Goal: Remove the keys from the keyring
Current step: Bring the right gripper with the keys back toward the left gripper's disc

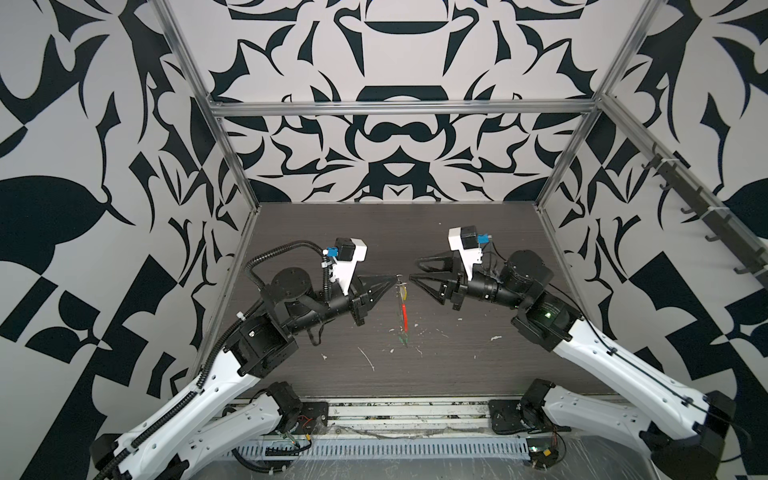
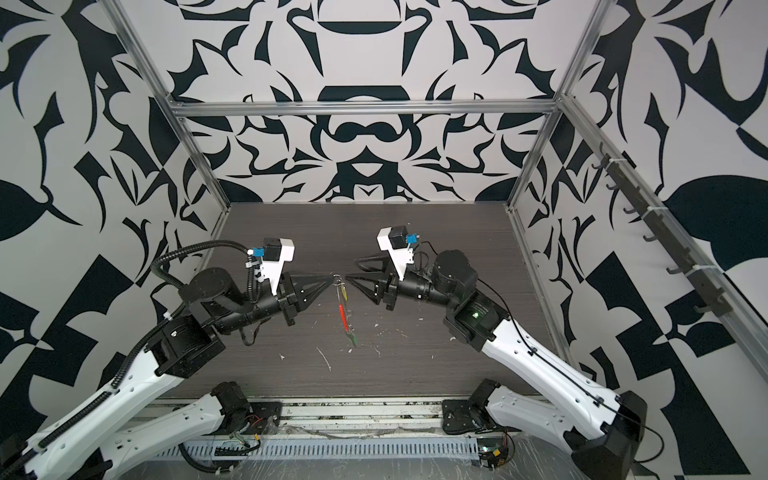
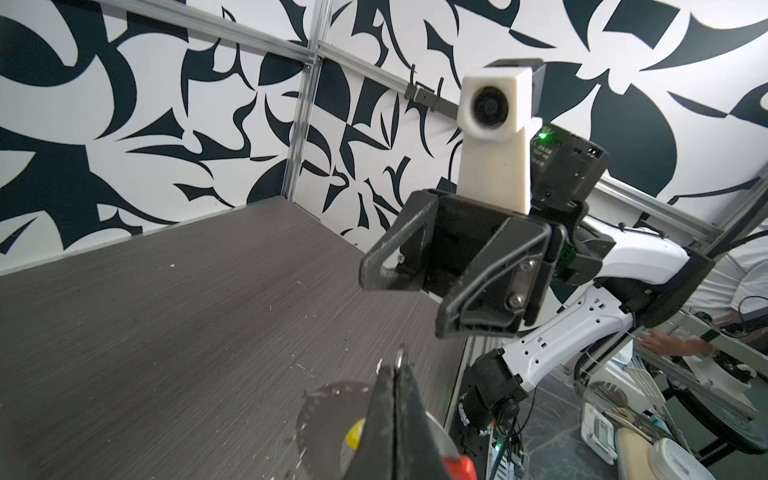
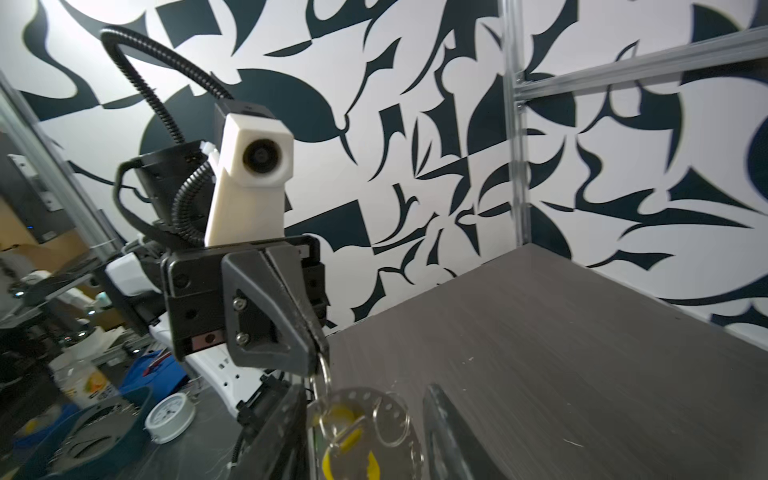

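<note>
Left gripper pinches keyring; right gripper parted; wrist views reveal yellow key.

The table lies bare from 10 through 12 to 2 o'clock, open right up to the patterned walls and the metal corner posts that box it in. At the centre the left tool, clamped at the top of the keyring, faces the right tool, whose jaws stand apart. Only a narrow slit separates them. The ring hangs edge-on below, barring any sideways pass there. The left arm fills 8 o'clock and the right arm fills 4. Between them, at 6 o'clock, the table is free apart from flat white scraps.
</note>
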`<action>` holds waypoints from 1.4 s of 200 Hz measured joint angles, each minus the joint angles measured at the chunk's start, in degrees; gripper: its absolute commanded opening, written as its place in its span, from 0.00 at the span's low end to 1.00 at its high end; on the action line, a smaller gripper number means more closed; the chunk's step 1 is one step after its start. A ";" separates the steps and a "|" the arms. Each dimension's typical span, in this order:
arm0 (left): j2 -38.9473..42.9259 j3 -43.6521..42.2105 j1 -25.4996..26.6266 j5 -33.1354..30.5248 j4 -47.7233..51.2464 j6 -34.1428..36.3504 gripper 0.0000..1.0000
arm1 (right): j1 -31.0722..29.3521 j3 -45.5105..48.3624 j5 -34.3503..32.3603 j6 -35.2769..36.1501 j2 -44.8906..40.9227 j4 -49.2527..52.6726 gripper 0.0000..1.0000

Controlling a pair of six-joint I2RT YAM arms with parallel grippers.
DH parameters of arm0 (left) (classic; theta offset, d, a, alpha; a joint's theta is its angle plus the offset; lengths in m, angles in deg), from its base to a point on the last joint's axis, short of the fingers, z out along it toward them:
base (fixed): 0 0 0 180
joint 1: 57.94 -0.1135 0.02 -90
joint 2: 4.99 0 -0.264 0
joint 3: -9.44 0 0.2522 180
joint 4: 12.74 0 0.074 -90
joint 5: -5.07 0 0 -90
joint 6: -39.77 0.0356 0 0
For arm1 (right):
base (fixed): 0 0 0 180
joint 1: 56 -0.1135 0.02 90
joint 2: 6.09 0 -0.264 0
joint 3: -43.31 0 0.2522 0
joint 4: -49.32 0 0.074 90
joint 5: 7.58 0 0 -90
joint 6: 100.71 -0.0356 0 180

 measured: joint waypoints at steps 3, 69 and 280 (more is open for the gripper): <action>0.09 -0.04 0.00 -0.07 -0.20 -0.04 0.00 | -0.02 0.00 0.59 -0.52 0.28 -0.35 0.43; 0.59 -0.76 0.00 -1.38 -2.21 -0.92 0.00 | -0.02 0.00 6.10 -4.74 2.56 -3.82 0.28; -3.65 8.24 -0.04 0.13 13.90 2.47 0.38 | 0.26 -12.00 5.79 7.61 4.42 28.68 0.00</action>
